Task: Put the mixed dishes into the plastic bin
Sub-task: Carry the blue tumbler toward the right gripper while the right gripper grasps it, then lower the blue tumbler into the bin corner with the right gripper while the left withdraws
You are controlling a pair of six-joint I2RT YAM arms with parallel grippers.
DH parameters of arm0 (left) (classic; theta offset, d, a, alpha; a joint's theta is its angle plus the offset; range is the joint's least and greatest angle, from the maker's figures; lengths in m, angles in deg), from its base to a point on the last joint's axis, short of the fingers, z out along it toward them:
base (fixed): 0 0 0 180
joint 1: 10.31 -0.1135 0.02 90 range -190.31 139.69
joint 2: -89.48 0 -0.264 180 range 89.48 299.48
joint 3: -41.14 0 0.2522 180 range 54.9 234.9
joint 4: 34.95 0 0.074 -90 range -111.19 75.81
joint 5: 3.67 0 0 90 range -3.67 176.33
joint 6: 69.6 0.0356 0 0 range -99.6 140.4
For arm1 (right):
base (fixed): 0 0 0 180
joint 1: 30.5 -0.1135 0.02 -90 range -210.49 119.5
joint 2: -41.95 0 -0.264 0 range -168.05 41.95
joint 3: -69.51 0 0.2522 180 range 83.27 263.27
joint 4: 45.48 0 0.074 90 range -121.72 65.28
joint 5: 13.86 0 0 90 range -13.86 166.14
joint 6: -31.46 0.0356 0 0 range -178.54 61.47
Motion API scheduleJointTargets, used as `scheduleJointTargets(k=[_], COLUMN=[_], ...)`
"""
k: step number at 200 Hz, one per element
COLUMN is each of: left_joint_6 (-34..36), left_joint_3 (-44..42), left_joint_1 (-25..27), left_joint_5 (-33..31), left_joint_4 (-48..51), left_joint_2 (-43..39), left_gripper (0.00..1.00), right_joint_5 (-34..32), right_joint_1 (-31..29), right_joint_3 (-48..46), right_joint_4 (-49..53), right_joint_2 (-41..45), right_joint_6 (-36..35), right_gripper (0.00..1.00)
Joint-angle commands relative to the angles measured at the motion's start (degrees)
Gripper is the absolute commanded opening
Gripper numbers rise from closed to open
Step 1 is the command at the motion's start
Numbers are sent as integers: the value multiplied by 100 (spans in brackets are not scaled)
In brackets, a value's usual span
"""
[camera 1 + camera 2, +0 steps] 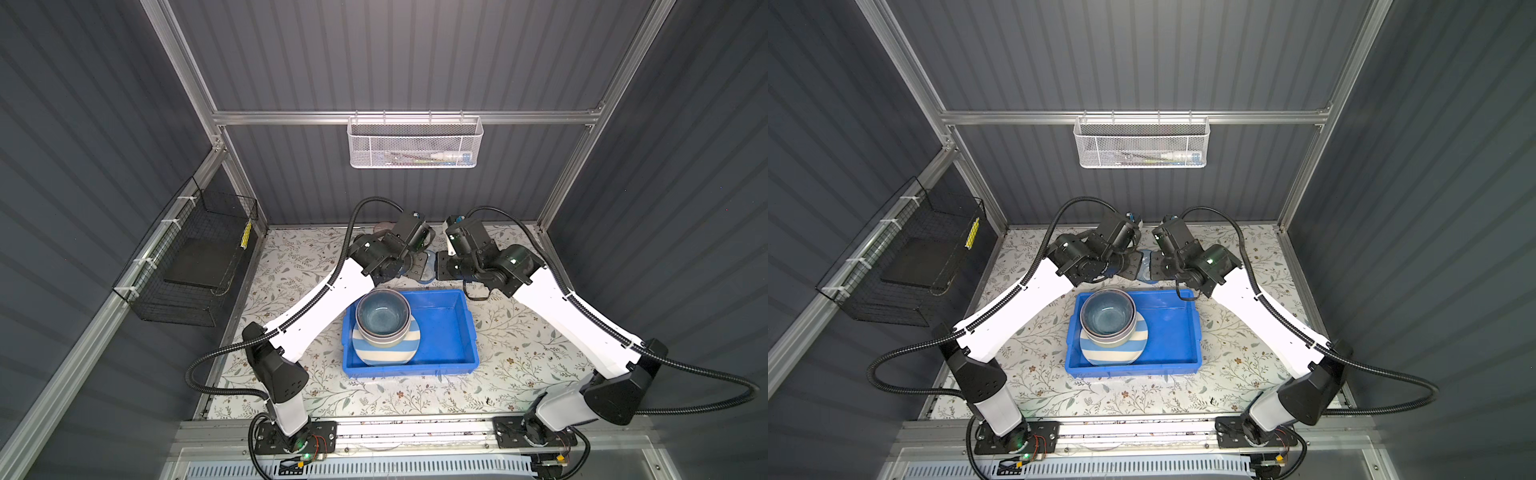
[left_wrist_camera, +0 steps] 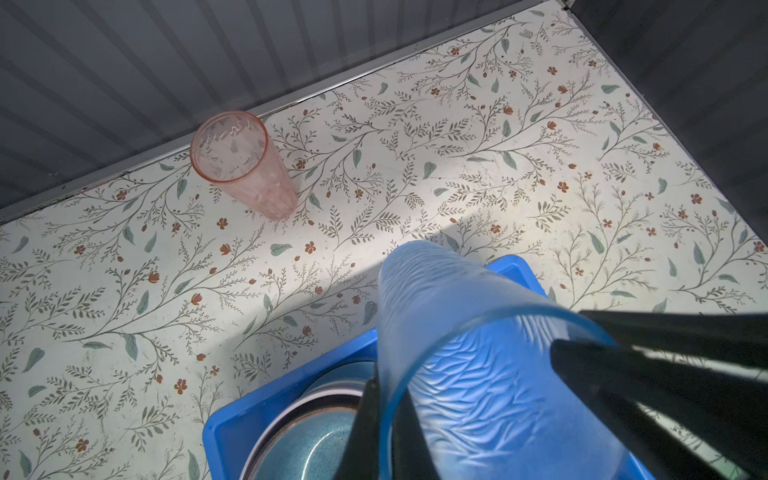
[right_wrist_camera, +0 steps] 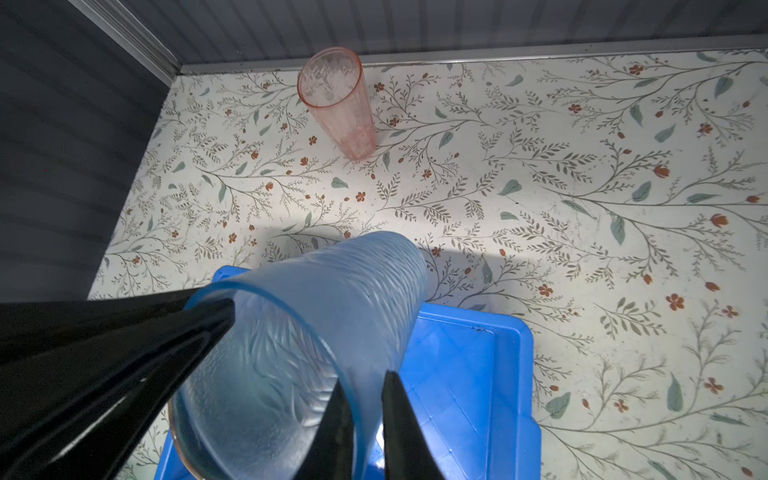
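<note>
The left gripper (image 2: 386, 388) and right gripper (image 3: 363, 380) both clamp the translucent blue plastic tumbler (image 2: 457, 316) by its rim. Release one, then lower it into the bare side of the shallow blue plastic bin (image 1: 446, 332).

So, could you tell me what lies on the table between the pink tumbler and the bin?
Only bare tabletop separates pink tumbler and bin, per the right wrist view.

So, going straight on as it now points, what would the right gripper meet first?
The right gripper holds the blue tumbler by its wall; past it, probably the far rim of the plastic bin or the table; depth is unclear.
</note>
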Motion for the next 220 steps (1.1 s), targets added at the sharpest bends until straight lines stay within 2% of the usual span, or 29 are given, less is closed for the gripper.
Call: scheduleJointTargets(k=[1, 17, 71, 111, 140, 220], left_joint_6=[-7, 15, -60, -135, -197, -254], left_joint_3=[-45, -108, -212, -324, -389, -585], left_joint_1=[49, 42, 47, 47, 43, 31], left_joint_5=[144, 265, 714, 1070, 1353, 1436], left_joint_4=[-298, -392, -541, -579, -579, -450], left_joint_2=[-240, -256, -303, -416, -521, -753], left_gripper=[0, 0, 0, 7, 15, 33], right_joint_5=[-93, -84, -9, 108, 211, 268], right_joint_1=[28, 41, 76, 120, 123, 179], right_joint_3=[-55, -68, -164, -295, -361, -398], right_joint_4=[250, 258, 282, 283, 311, 601], right_joint_2=[-27, -4, 211, 485, 598, 776], right_joint_6=[29, 35, 61, 34, -8, -106], right_gripper=[6, 0, 0, 0, 0, 0])
